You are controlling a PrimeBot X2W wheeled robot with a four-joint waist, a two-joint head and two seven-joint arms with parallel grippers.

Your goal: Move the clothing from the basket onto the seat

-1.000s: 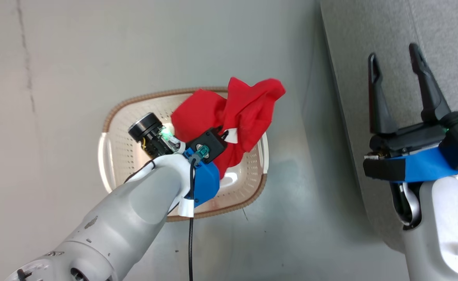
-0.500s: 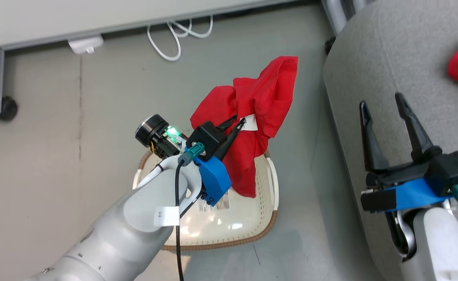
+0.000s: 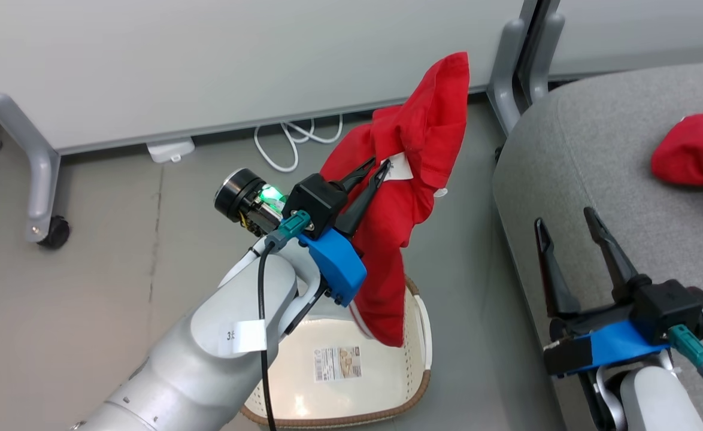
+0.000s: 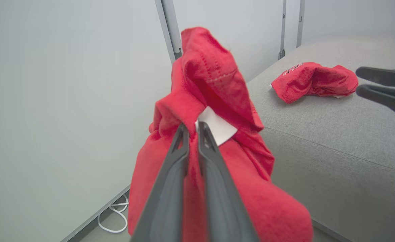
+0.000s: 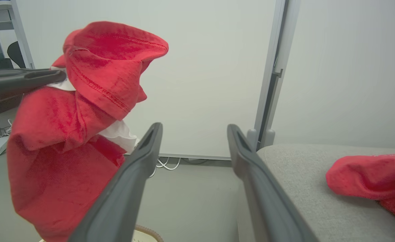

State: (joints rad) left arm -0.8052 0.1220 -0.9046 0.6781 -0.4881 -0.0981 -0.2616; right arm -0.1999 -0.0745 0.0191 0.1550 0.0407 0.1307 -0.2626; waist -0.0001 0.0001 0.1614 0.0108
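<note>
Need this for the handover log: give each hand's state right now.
Left hand: closed on the red garment, which hangs above the basket.
Right hand: open, holding nothing.

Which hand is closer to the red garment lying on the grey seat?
Right. The right hand hangs open by the seat's near edge, short of the lying garment; the left hand is beyond that edge, gripping the other garment.
</note>
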